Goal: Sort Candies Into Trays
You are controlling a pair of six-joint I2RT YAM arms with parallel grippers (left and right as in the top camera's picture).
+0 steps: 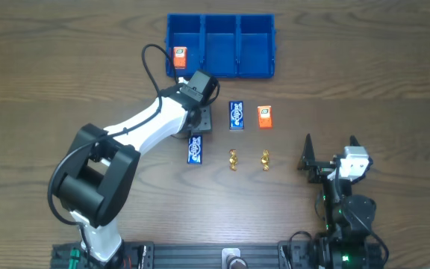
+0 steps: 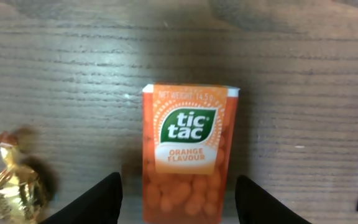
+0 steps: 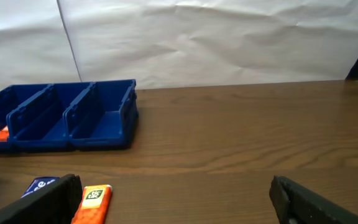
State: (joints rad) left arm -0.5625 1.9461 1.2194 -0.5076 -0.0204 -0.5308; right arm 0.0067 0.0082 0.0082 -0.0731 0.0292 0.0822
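Observation:
An orange candy box [image 2: 188,155] lies flat on the wooden table, its near end between the spread fingers [image 2: 98,202] of my left gripper [image 2: 179,208], which is open and not touching it. A gold-wrapped candy [image 2: 14,186] lies beside it. From above, the left gripper [image 1: 198,121] shows beside two blue candy packs [image 1: 236,114] [image 1: 195,149]. An orange box [image 1: 265,116] and two gold candies [image 1: 233,158] [image 1: 265,158] lie mid-table. The blue three-bin tray [image 1: 220,73] stands at the back, with another orange box [image 1: 179,57] in its left bin. My right gripper [image 1: 328,153] rests open and empty.
The right wrist view shows the tray [image 3: 104,134], an orange box [image 3: 94,200] and a blue pack [image 3: 39,185] ahead of the right gripper [image 3: 179,208], with a white backdrop behind the table. Bare wood lies to the tray's right and around the right arm.

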